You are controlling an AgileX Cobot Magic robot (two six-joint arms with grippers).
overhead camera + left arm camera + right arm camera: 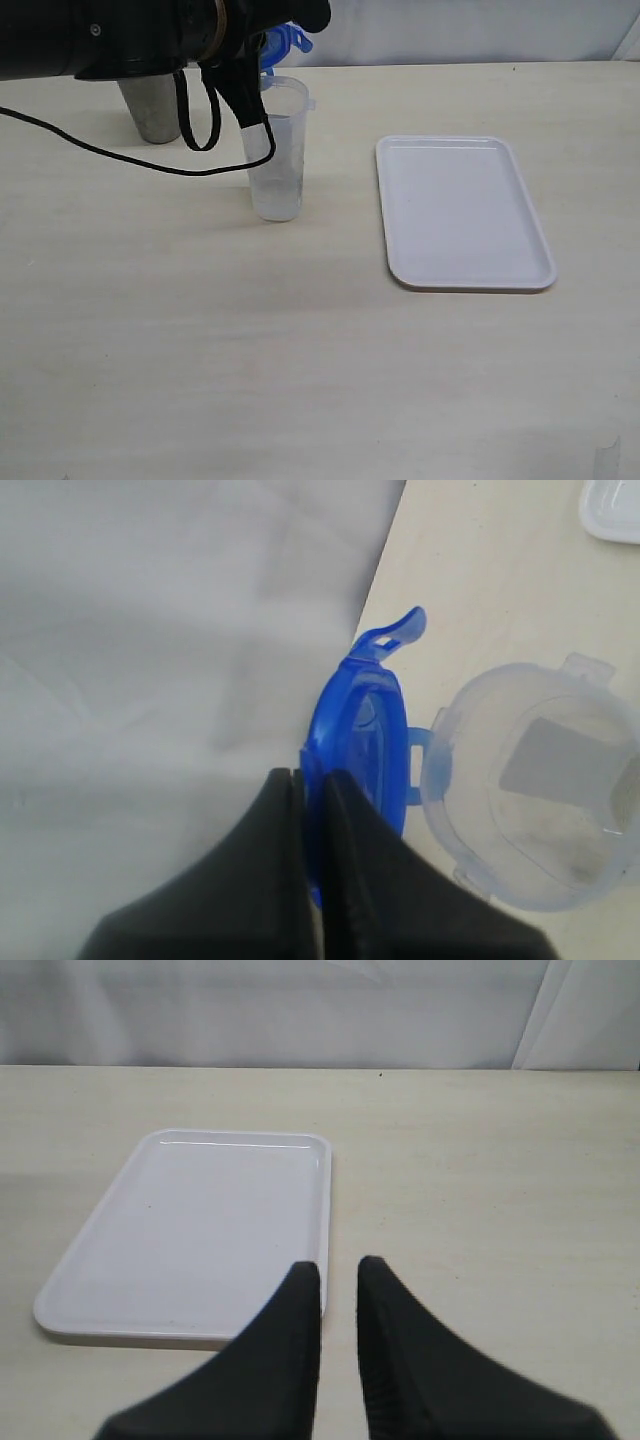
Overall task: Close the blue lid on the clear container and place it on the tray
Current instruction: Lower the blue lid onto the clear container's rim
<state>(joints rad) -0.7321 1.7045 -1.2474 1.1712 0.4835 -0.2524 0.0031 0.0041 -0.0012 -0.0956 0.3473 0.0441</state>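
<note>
The blue lid (362, 730) is pinched edge-on between my left gripper's (312, 780) black fingers, so that gripper is shut on it. In the exterior view the lid (287, 41) peeks out behind the left arm, just above and behind the clear container (277, 150). The container stands upright on the table, and its open mouth (540, 785) lies right beside the lid. The white tray (465, 212) lies flat to the container's right. My right gripper (340, 1272) hovers short of the tray, which lies ahead and to its left, open by a narrow gap with nothing in it. It is out of the exterior view.
A tapered steel cup (150, 108) stands behind and left of the container, partly hidden by the left arm. A black cable (120, 158) hangs from that arm in a loose loop. A pale curtain backs the table's far edge.
</note>
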